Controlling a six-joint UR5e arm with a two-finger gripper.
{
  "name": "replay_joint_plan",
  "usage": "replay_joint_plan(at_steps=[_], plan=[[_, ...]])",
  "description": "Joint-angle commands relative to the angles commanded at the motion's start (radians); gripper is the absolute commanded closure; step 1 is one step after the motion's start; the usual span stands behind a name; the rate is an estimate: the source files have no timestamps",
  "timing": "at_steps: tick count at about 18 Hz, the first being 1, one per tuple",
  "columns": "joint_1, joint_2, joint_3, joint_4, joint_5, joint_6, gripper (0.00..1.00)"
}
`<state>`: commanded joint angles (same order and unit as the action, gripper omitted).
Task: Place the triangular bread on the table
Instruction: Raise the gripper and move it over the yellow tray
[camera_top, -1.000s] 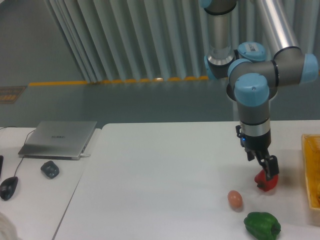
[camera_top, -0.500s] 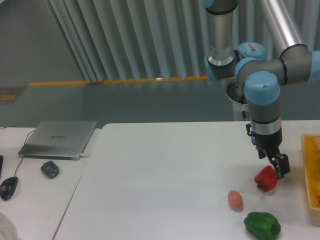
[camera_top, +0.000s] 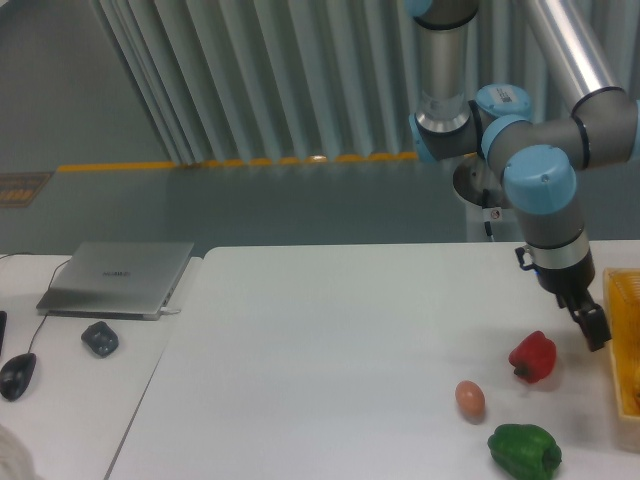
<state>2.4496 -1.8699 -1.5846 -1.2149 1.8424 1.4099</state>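
Note:
The triangular bread is out of view. My gripper (camera_top: 594, 331) hangs high over the right side of the white table (camera_top: 330, 350), right beside the yellow basket (camera_top: 626, 345) at the frame's right edge. It is open and holds nothing. A red pepper (camera_top: 532, 356) lies on the table just left of the gripper, apart from it. What is inside the basket is cut off by the frame edge.
A brownish-pink egg (camera_top: 470, 398) and a green pepper (camera_top: 524, 450) lie near the table's front right. On the adjoining desk at the left are a closed laptop (camera_top: 118, 277), a small dark object (camera_top: 99, 339) and a mouse (camera_top: 17, 375).
The gripper moved right toward the basket. The pepper stays on the table.

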Motion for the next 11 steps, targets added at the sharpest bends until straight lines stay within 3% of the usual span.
replay_joint_plan(at_steps=[4,7,9,11], plan=[[0.049,0.000,0.000,0.003,-0.040,-0.015,0.00],[0.124,0.000,0.005,0.005,-0.150,-0.084,0.00],[0.150,-0.003,0.000,0.008,-0.122,-0.068,0.00],[0.146,-0.012,-0.002,0.009,-0.010,-0.029,0.00]])
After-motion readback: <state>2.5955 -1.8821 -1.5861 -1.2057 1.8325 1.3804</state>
